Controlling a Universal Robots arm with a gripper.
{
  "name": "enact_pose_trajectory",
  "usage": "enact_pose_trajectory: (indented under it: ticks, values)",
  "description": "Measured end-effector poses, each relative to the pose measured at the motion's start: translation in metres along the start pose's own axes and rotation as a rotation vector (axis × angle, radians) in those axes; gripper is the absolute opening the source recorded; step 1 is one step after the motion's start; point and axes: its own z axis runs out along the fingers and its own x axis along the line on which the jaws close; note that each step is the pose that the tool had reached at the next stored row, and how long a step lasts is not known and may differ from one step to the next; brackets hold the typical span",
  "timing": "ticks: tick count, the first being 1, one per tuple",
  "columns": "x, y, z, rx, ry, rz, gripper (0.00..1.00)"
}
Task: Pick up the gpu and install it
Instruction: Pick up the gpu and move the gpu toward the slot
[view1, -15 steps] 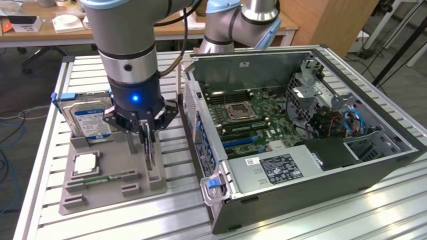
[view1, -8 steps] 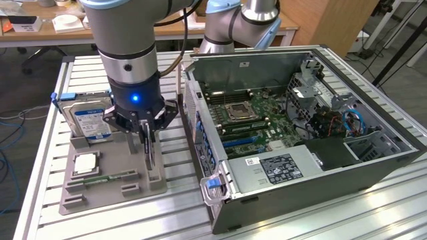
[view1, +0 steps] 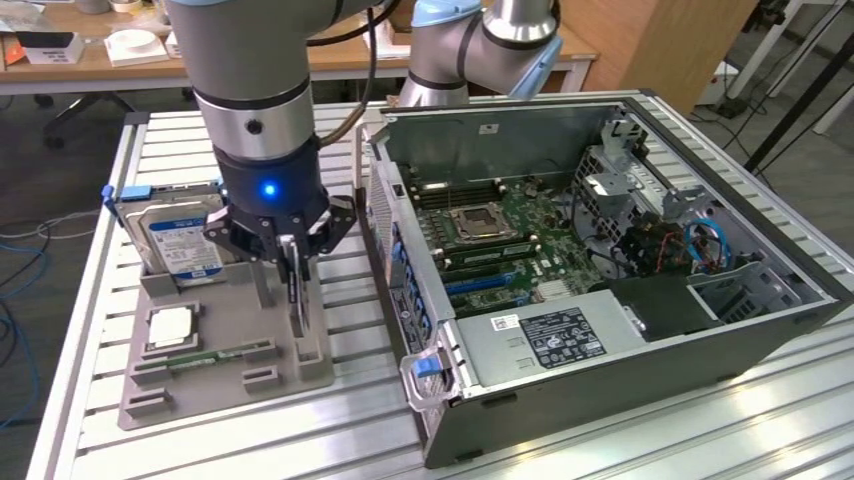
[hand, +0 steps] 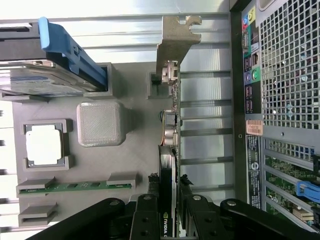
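Gripper (view1: 291, 262) (hand: 168, 189): black, angular linkage fingers closed onto both faces of the gpu (view1: 299, 305) (hand: 170, 125), gripping its upper edge. The gpu: thin flat card, dark board seen edge-on, with a silvery stamped metal bracket at one end; stands upright in a slot of the tray (view1: 200, 390) (hand: 135, 150), along the edge nearest the computer case (view1: 747, 330) (hand: 290, 65). Tray: matte grey moulded plastic with rectangular pockets, on a ribbed aluminium surface (view1: 667, 430). Also in the tray: boxy silver hard drive (view1: 180, 240) (hand: 45, 82) with a blue-white label and blue plastic rail; square metallic processor (view1: 174, 328) (hand: 45, 145); narrow green memory stick (view1: 214, 357) (hand: 75, 186). Case: dark sheet metal, open side up, green motherboard exposed, perforated rear panel.
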Motion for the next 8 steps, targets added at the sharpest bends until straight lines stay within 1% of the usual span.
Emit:
enact_pose_trajectory:
  ticks: [2,8]
  values:
    - [-0.0001,0.0001,-0.0029,0.0000,0.0000,0.000,0.26]
    - [-0.0001,0.0003,-0.0057,-0.0002,-0.0002,0.000,0.26]
